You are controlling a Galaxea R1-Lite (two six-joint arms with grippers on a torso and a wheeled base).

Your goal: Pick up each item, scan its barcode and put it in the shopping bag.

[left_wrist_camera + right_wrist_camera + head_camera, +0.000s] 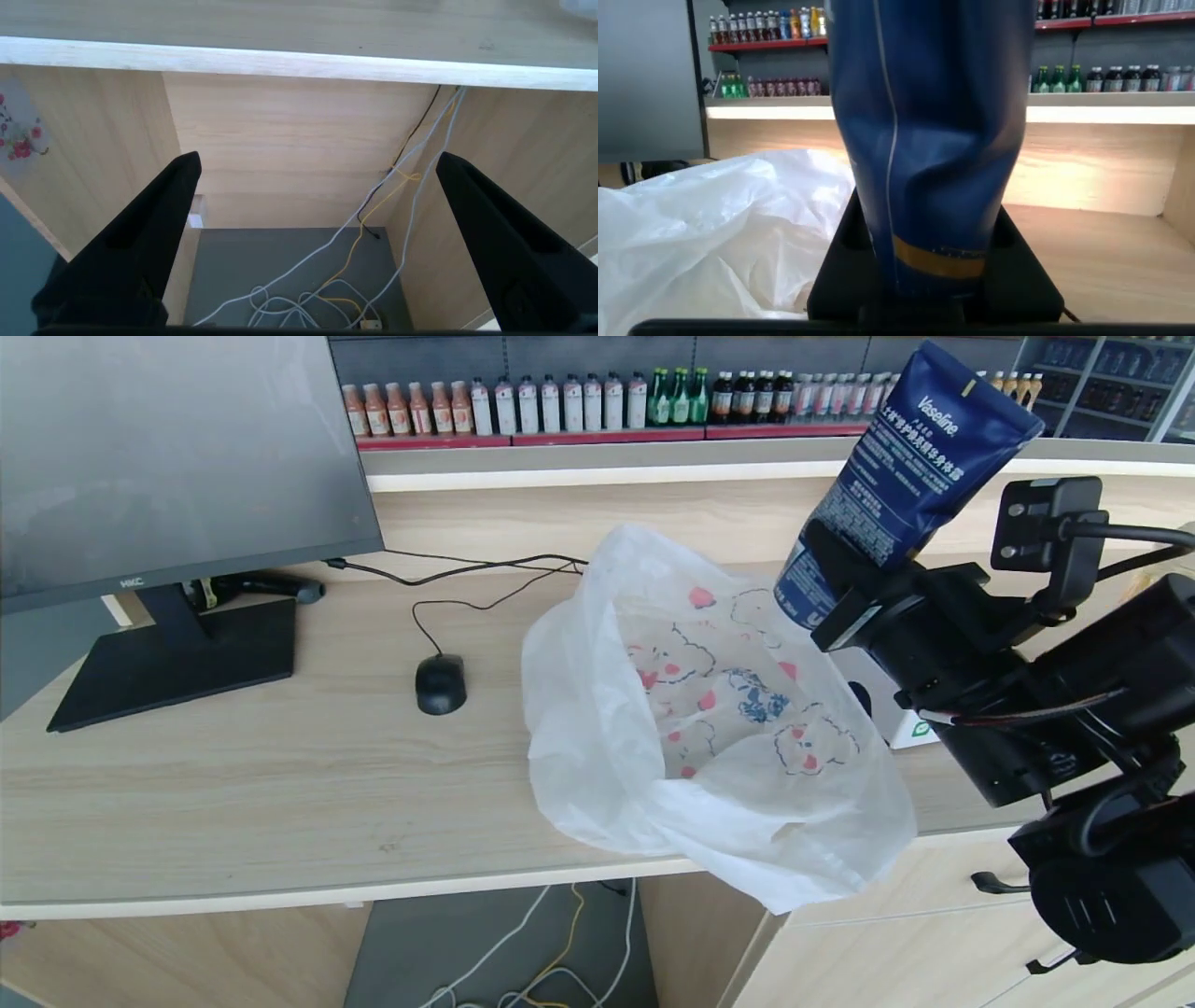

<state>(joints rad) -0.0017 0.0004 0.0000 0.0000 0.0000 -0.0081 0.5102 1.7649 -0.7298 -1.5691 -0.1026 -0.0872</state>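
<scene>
Left gripper (322,219) is hanging below the counter edge (280,58), jaws spread wide and gripping nothing, facing the loose cables (327,289) on the floor. I'm judging it well out of the way.

On the counter (280,784), the monitor (177,457) is standing far left. A dark object (266,586) is lying behind its foot; I can't tell whether that's the scanner. The mouse (440,683) is sitting mid-left, cord trailing back.

The bag (709,737) is slumping at mid-counter, mouth gaping up and rightward, one corner overhanging the front edge.

Right gripper (845,593) is clamping the tube (910,467) near its cap end, crimped end tilting up, just above the bag's right rim.

I'm reading this as the bagging step, though I can't confirm a scan. I'm planning to carry the tube leftward over the mouth's middle and lower it cap-first well inside before letting go, since the film looks limp and may fold shut.

Room is lying open left of the bag. A white box (910,728) is sitting just beside it under the arm, and I'm watching that overhang.
</scene>
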